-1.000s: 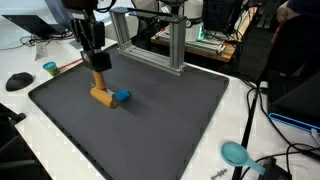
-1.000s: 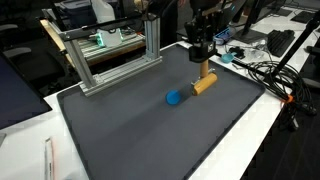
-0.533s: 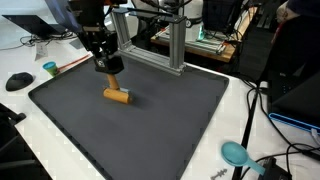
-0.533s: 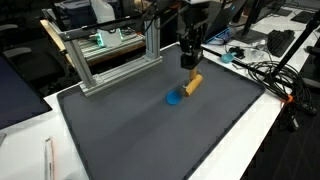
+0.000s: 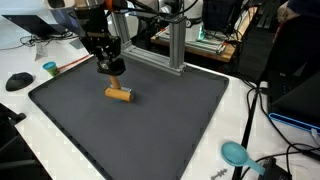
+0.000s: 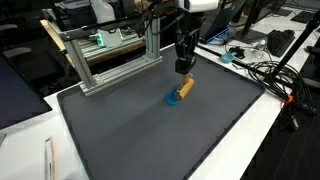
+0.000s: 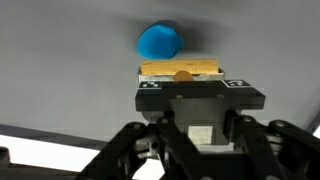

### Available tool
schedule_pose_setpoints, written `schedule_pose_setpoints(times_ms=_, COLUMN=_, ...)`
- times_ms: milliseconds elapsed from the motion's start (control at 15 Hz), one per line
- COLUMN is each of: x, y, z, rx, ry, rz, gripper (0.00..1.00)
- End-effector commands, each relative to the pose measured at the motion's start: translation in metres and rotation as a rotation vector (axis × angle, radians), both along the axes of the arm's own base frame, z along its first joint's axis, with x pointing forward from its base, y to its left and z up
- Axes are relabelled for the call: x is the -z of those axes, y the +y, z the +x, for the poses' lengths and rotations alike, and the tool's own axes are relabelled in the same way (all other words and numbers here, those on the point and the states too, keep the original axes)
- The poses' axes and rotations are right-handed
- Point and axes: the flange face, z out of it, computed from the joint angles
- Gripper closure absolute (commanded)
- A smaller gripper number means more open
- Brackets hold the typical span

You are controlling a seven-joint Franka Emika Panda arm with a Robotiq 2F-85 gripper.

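— Above the dark mat [image 5: 150,120], what is gripped?

— A wooden cylinder [image 5: 119,95] is pinched in the narrowed gripper [image 5: 112,70], with a blue piece [image 6: 173,99] on the mat just beyond its long side, at twelve o'clock in the wrist view.

— What could be spoiled?

— The blue piece could be nudged away if the cylinder is swung, or the cylinder dropped by a loosened pinch.
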Motion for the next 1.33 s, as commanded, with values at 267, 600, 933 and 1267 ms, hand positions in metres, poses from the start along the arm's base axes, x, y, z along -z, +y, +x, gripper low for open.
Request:
schedule_pose_setpoints(times_ms=267, x=0.011, y=-0.006, z=-0.007, rx=-0.125, ry=-0.032, rz=-0.045, gripper=0.78)
schedule_pose_setpoints(times_ms=600, x=0.030, y=-0.007, z=-0.010, rx=-0.155, ry=0.004, rz=-0.048, gripper=0.78)
schedule_pose_setpoints(times_ms=933, x=0.043, y=-0.009, z=-0.010, rx=-0.174, ry=0.034, rz=-0.062, gripper=0.78)
schedule_pose_setpoints(times_ms=1267, x=0.054, y=-0.008, z=-0.012, rx=-0.205, ry=0.060, rz=-0.065, gripper=0.78)
